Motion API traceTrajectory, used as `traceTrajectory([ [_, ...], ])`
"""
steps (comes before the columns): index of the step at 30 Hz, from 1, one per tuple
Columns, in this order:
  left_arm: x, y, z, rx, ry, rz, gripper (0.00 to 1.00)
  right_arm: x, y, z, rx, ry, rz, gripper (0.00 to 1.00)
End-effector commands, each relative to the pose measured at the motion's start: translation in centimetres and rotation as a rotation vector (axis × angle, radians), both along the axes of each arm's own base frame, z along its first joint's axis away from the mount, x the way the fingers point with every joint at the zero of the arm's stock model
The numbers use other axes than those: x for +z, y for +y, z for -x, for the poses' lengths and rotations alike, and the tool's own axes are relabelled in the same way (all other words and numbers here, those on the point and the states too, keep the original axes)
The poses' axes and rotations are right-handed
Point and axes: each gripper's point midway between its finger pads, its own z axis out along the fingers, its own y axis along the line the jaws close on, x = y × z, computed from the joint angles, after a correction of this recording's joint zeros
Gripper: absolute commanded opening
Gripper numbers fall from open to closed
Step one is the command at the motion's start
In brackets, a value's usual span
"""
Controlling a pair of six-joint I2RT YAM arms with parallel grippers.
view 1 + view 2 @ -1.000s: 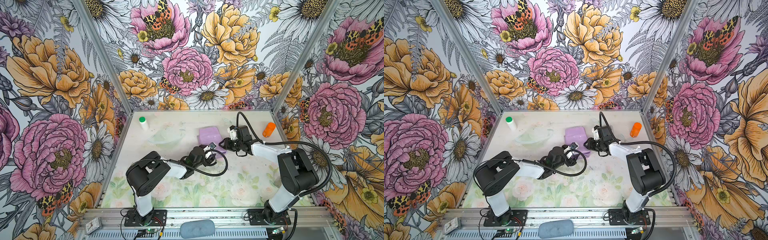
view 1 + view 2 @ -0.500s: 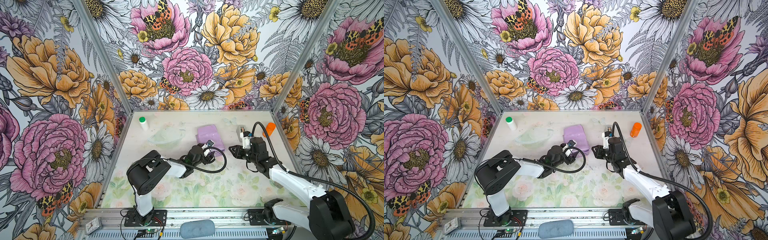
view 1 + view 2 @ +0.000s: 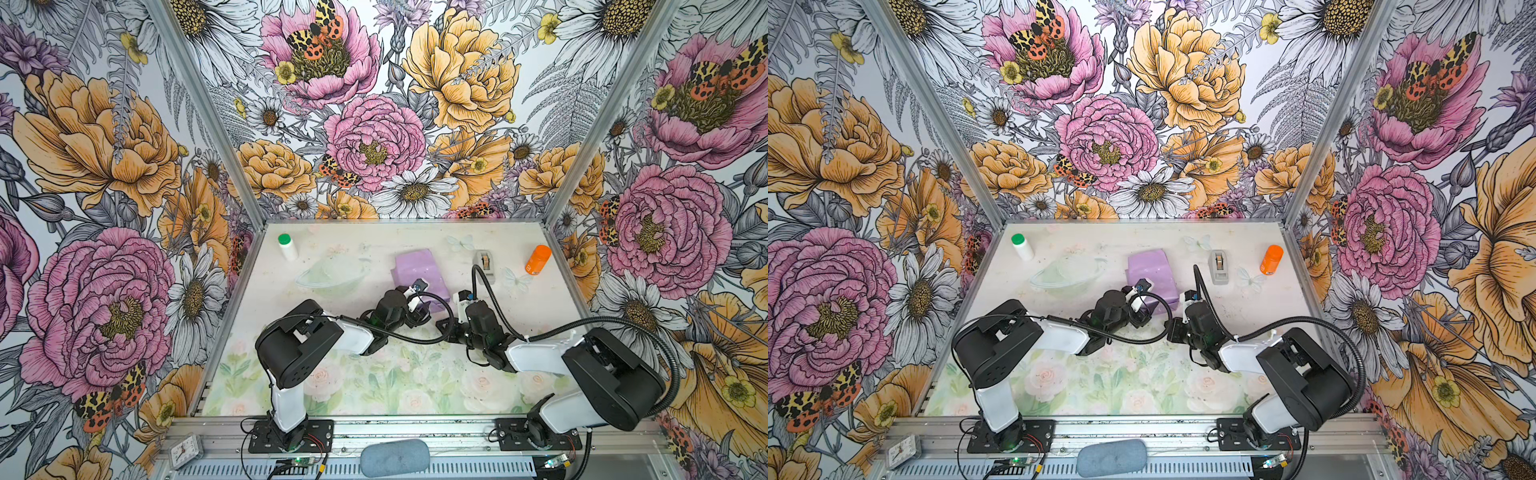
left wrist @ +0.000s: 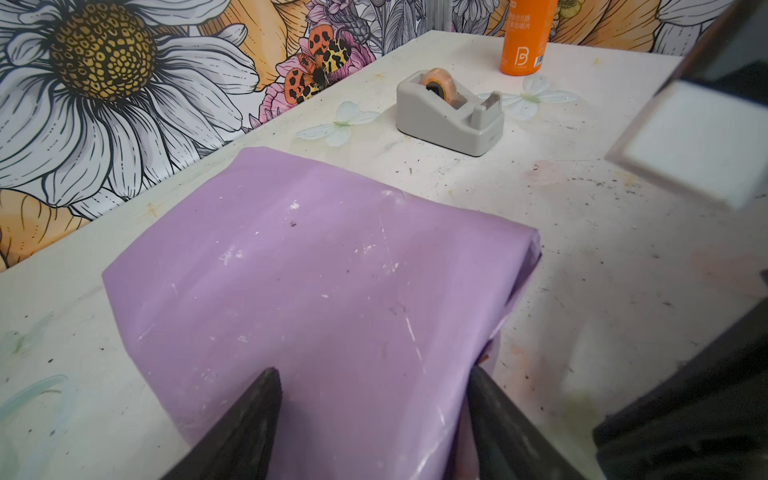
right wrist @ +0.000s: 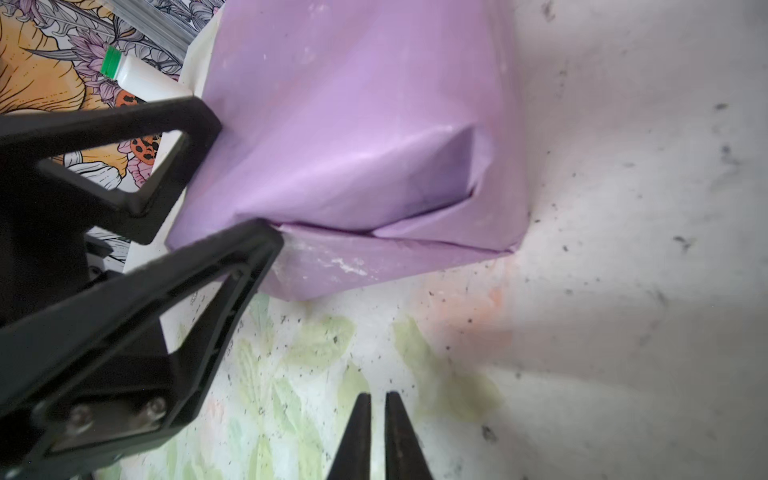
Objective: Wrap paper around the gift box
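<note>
I've got the paper (image 3: 419,270) folded into a lilac parcel that sits a little behind the middle of the counter (image 3: 374,374), closer to the back edge than the front, and it shows in both top views. The gift box must be inside it, but the paper covers it and I can't make out any navy surface for certain. My left tool (image 4: 372,374) is at the parcel's near end with its jaws spread wide. Both fingertips (image 5: 266,239) touch the paper, one by the folded flap on the side face and one further across the top. In the left wrist view the sheet runs on past one finger, so the tool is pressing on the parcel, not clamped round it. The side flap lies tucked in as a triangular fold, with a flat strip of paper under it against the counter. My right tool (image 5: 376,395) hangs just off the parcel's right front corner, over bare counter. Its two fingers are drawn almost together with only a thin slit between them, and nothing is in them. The grey tape dispenser (image 3: 484,264) stands to the right of the parcel, apart from it. An orange bottle (image 3: 538,259) is beyond it near the right edge, and a white bottle with a green cap (image 3: 286,247) is near the back left corner.
</note>
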Motion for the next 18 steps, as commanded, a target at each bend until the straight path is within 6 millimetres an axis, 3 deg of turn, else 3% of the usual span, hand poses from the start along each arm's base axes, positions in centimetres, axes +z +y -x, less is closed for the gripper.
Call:
traceTrajectory([
  [1, -8.5, 3.1, 2.2, 0.03, 0.252, -0.167, 0.71, 2.8, 1.3, -3.0, -0.039, -0.125, -0.065, 0.1],
  [12, -8.5, 2.8, 2.2, 0.022, 0.259, -0.159, 0.71, 1.1, 2.5, -5.4, -0.074, -0.13, -0.082, 0.08],
  [18, -8.6, 2.8, 2.2, 0.017, 0.269, -0.152, 0.71, 1.2, 2.6, -6.1, -0.095, -0.148, -0.1, 0.07],
])
